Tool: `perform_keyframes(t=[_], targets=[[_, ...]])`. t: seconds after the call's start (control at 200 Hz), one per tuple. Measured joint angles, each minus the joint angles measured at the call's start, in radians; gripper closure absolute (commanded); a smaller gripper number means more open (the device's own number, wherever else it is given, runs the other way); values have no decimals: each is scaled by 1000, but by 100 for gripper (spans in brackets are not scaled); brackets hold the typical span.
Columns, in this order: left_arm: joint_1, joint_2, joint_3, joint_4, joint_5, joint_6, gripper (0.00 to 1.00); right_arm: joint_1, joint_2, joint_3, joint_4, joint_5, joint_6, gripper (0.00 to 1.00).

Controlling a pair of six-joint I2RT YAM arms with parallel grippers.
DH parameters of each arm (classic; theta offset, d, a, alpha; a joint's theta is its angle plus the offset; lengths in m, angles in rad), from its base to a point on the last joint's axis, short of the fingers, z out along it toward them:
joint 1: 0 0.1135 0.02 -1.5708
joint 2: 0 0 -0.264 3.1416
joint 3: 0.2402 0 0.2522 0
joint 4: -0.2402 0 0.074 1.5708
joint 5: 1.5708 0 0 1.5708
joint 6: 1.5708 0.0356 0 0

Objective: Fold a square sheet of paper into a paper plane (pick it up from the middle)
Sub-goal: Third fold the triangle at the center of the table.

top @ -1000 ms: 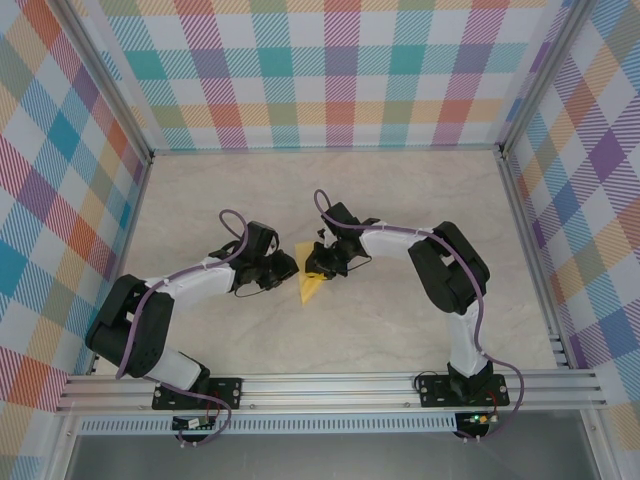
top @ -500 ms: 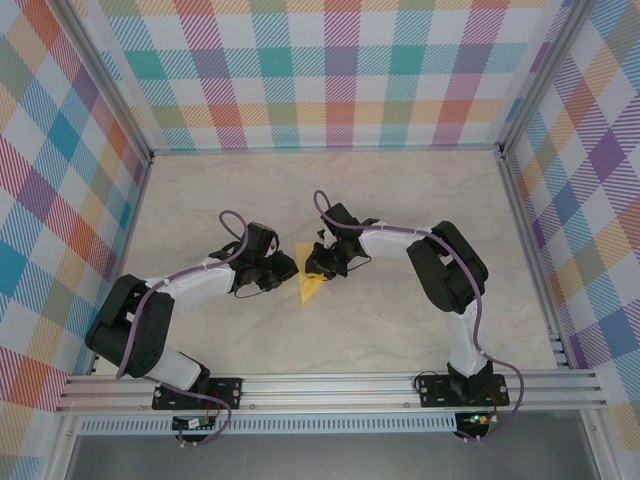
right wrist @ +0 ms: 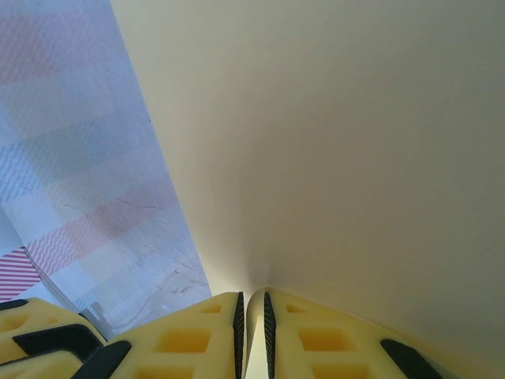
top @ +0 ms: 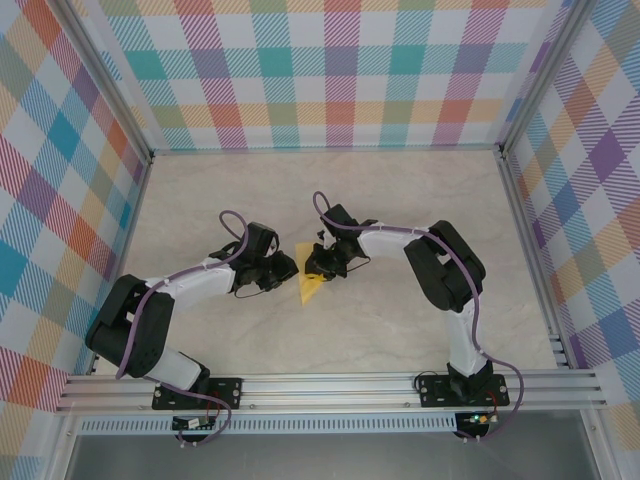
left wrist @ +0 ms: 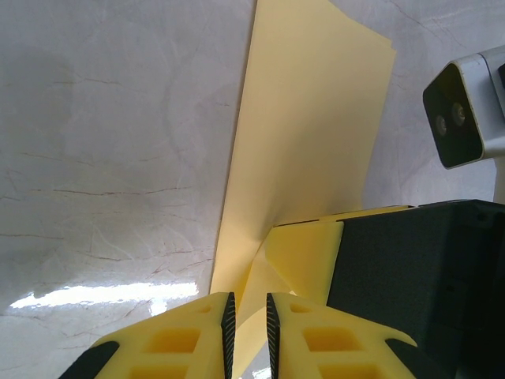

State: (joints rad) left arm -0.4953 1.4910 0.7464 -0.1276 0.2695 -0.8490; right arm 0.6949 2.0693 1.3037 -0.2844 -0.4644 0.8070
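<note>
We see left gripper part open and right gripper with its fingers around a fold of the yellow sheet, mid-table between them (partly creased); uneven pulling could tear it or let it slip.

place: robot lab test cell | evidence: aluminium frame, plaid walls, marble-look tabletop

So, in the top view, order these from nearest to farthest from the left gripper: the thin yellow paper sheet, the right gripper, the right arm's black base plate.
1. yellow paper sheet, close by the left gripper's fingertips.
2. right gripper, just to its right.
3. black base plate, near right corner.
</note>
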Motion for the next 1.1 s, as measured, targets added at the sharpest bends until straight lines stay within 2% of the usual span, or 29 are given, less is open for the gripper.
perform_keyframes(t=[0.28, 0.52, 0.6, 0.69, 0.87, 1.1], targets=[[0, 0, 0, 0, 0, 0, 79, 1, 0, 11, 6, -4, 5, 64], [0, 0, -16, 1, -11, -4, 80, 1, 0, 15, 12, -9, 7, 54], [-1, 0, -20, 0, -14, -5, 80, 2, 0, 17, 14, -12, 8, 54], [-1, 0, -23, 3, -16, -12, 81, 2, 0, 17, 14, -11, 8, 59], [-1, 4, -23, 28, -16, -25, 87, 2, 3, 17, 4, 15, 20, 81], [-1, 65, -16, 66, 10, -26, 93, 2, 9, 17, -1, 22, 19, 86]])
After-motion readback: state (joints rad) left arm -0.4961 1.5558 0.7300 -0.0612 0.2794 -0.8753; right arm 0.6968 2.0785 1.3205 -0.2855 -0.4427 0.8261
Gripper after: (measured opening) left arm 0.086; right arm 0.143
